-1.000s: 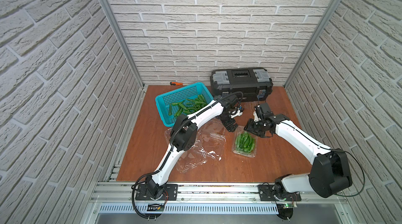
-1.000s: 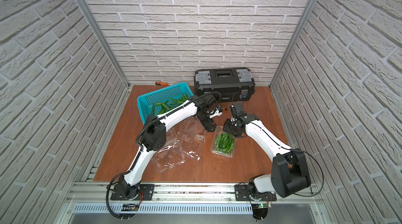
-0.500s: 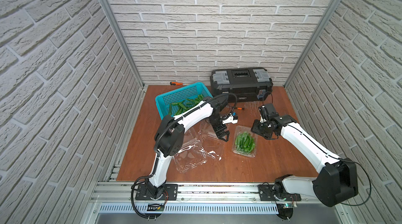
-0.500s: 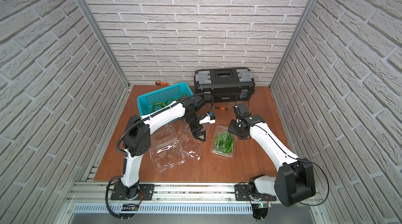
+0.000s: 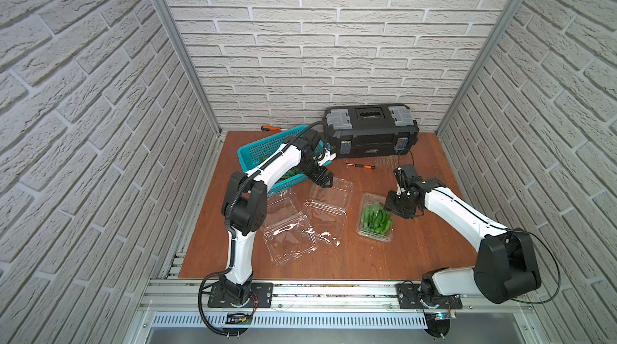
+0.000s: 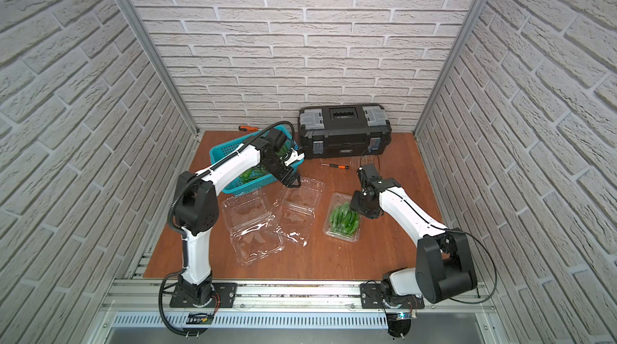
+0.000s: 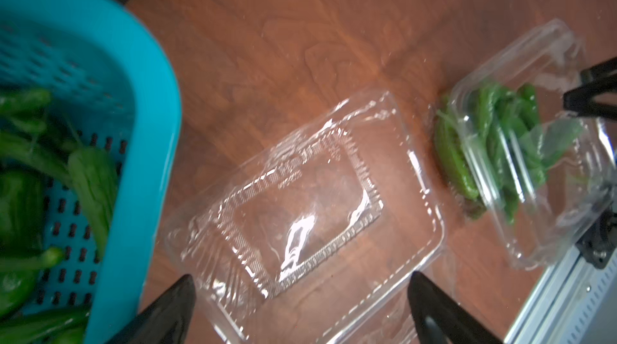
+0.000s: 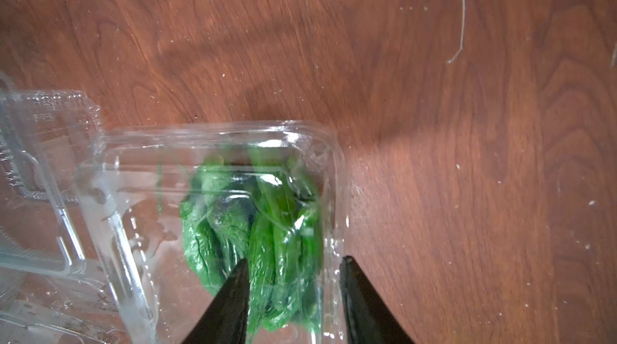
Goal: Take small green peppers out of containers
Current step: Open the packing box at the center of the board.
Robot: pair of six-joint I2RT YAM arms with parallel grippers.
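The brown table [image 5: 417, 249] holds a blue basket [image 5: 253, 152] far left, a black toolbox [image 5: 370, 132] at the back and two screwdrivers [image 5: 360, 166]. In the middle lie empty clear boxes [image 5: 290, 242], and right of them a clear box [image 5: 374, 237] of green peppers [image 5: 375, 217].

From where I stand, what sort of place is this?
Probably a robot test booth rather than a kitchen: two white-and-black robot arms bolted to an aluminium rail, brick-patterned panel walls boxing in a brown wooden tabletop, and props like a black plastic toolbox.
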